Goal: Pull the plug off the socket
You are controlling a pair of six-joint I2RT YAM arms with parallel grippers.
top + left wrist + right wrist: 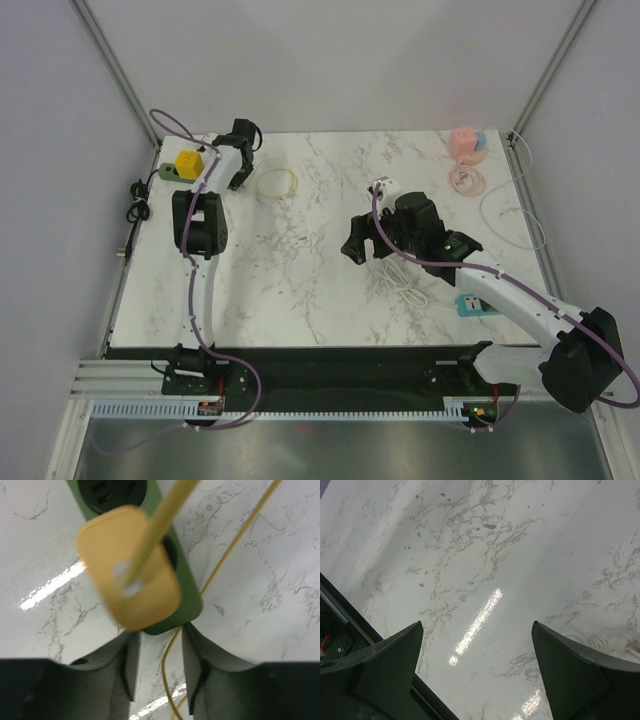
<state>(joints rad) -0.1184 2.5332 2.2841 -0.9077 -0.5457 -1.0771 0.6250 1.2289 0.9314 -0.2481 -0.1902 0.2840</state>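
Hovering at the table's (300, 290) ten o'clock, the left gripper (159, 645) stood half-open, short of one yellow plug (105, 555) on one green strip (187, 592); the right gripper (477, 626) gaped empty.

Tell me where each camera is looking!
Top external: high behind, looking down on both arms and the white marble table.
Left wrist: on the left arm, facing the yellow plastic plug in the green socket strip; fingers show.
Right wrist: on the right arm, facing marble; fingers show.
Shared: top and left wrist see the plug.
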